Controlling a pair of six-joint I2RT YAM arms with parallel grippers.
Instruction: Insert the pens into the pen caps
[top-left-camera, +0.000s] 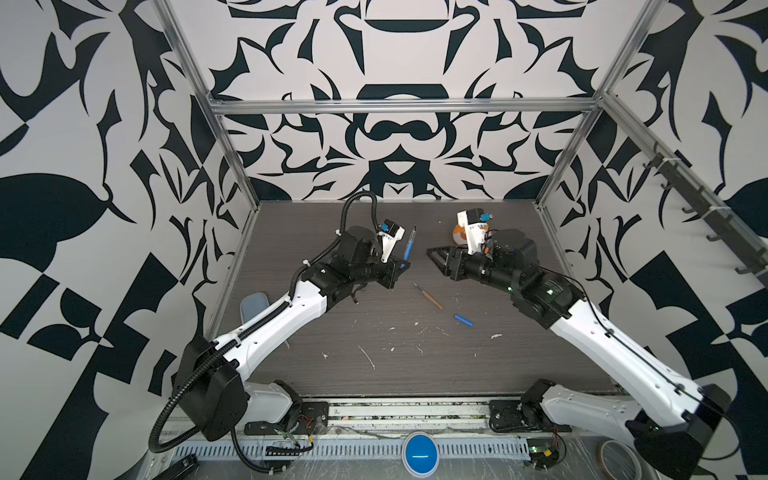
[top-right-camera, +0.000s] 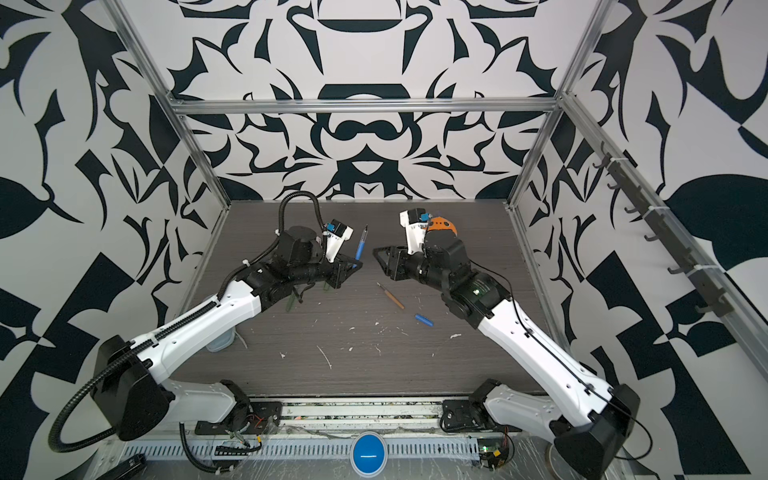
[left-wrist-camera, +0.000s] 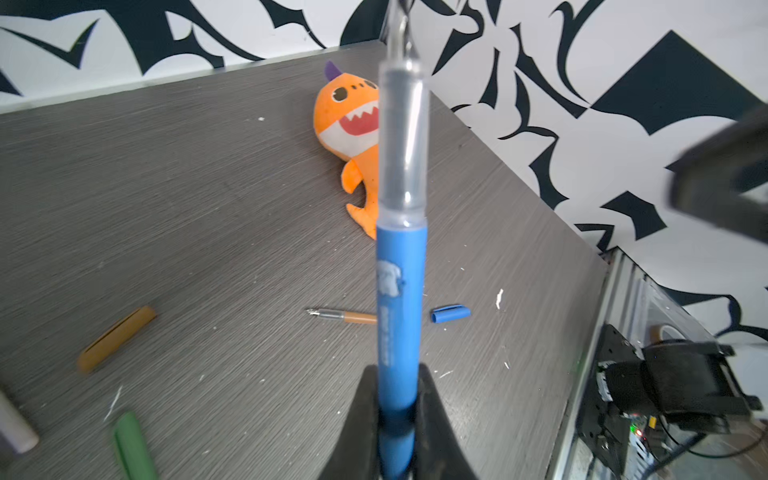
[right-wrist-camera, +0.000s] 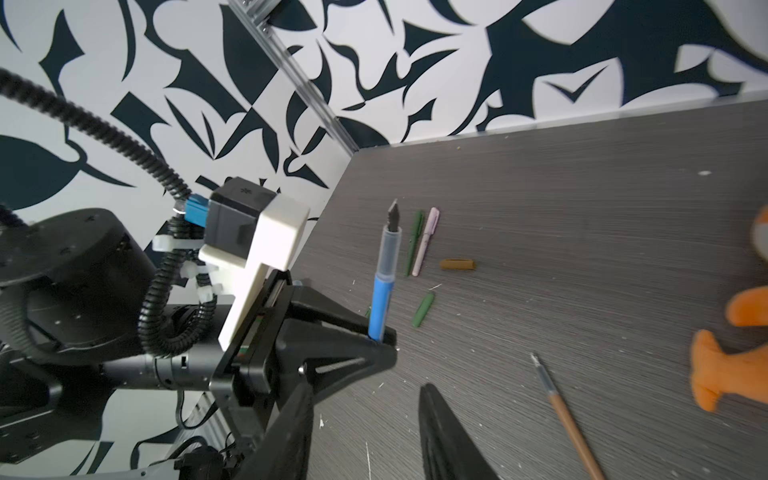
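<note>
My left hand (left-wrist-camera: 399, 386) is clamped tight on the lower barrel of the blue pen (left-wrist-camera: 401, 291), with a finger pressed against it on each side. The pen stands nearly upright out of my grip. It is raised above the tabletop (top-left-camera: 415, 374), a little past the middle toward the far edge, and its clear section and bare nib point away from my hand. My right hand (right-wrist-camera: 369, 386) faces it from the right, close by but not touching, with its fingers apart and nothing between them.

Below the gap between my hands, the orange-brown pen (top-left-camera: 428, 296) lies flat near the middle of the tabletop, nib toward the far left corner. The blue cap (top-left-camera: 463, 320) lies just beside its blunt end, toward the right edge and not touching it. Toward the left edge, the green pen (right-wrist-camera: 413, 243) and the pink pen (right-wrist-camera: 426, 241) lie side by side. The mustard cap (right-wrist-camera: 457, 264) and the green cap (right-wrist-camera: 423, 309) lie near them, each on its own. An orange plush shark (left-wrist-camera: 345, 124) rests by the far edge
</note>
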